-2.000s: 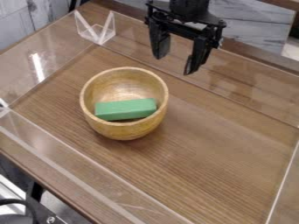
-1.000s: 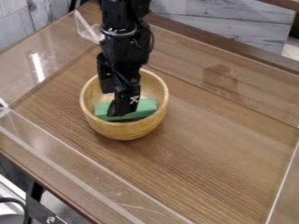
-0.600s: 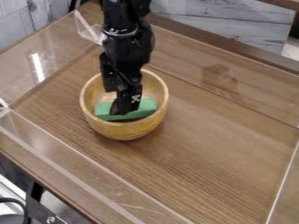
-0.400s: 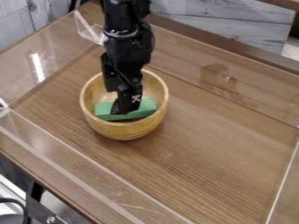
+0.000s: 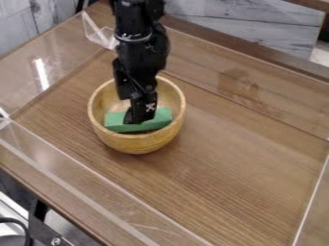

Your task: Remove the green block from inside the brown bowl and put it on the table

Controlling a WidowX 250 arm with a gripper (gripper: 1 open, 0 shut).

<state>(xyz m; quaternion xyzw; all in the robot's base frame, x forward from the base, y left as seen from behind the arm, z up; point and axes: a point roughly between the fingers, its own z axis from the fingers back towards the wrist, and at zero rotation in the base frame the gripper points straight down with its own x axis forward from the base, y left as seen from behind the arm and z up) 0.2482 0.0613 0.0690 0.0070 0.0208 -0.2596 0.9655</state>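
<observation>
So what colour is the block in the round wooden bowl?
Bright green, best seen in the camera view.

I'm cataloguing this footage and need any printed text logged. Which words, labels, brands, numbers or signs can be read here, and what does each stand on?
None can be read.
Green block: no lettering seen on its visible part.
Brown bowl: wood grain only, no mark seen.
Table: grain and glare, no text seen.
Gripper: too small and dark to tell whether it bears any marking.
</observation>
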